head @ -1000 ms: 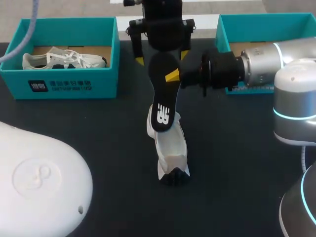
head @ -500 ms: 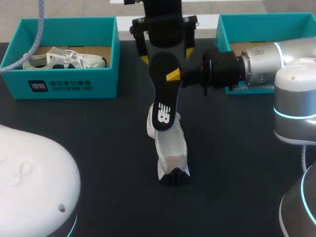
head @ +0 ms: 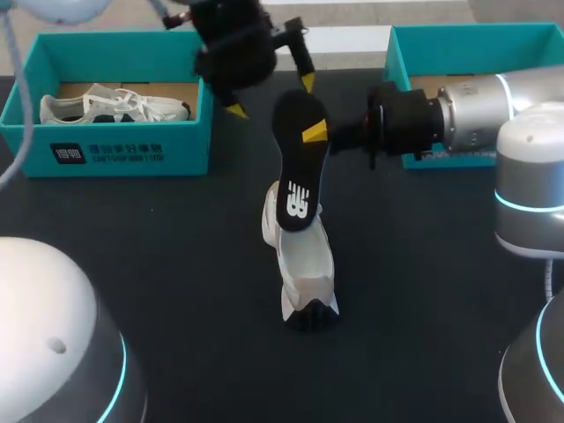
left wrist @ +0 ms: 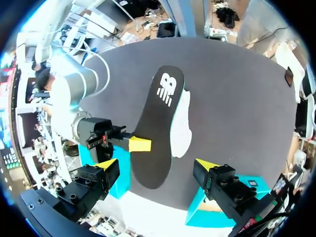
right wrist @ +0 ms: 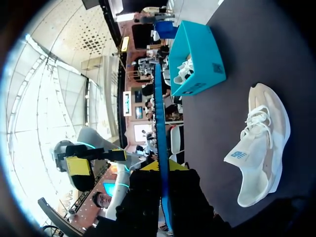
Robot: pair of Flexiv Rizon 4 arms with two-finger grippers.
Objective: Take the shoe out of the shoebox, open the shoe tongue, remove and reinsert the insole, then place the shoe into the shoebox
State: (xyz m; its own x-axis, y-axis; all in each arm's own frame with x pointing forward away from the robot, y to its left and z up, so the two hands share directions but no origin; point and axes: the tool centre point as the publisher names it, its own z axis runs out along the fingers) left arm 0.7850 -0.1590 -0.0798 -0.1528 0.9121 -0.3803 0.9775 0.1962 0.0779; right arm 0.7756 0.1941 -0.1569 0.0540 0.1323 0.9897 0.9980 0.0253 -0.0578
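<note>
A white shoe [head: 300, 264] is lying on the dark table [head: 159, 256], and everything else is placed from it. Well apart from it to the far left, a teal shoebox [head: 115, 150] is sitting with a second shoe [head: 115, 106] inside. A broad strip of table is running between that box and the white shoe. Another teal box [head: 476, 40] is standing to the far right, near the table's back edge and partly behind the right arm.

Above the white shoe, a black insole [head: 298, 167] is being held nearly flat. Its near end is overlapping the shoe's opening in the head view, though whether it is touching cannot be told. The right arm's fingers [head: 314, 132] are clamping the insole's far half from both faces. In the right wrist view it is showing edge-on as a thin blue line.

The left arm's fingers [head: 271, 95] are hovering spread wide beyond the insole's far end, gripping nothing and touching nothing.

A white logo is sitting on the insole's near end, a blue mark is showing on the shoe's tongue, and dark print is running along the left box's front.
</note>
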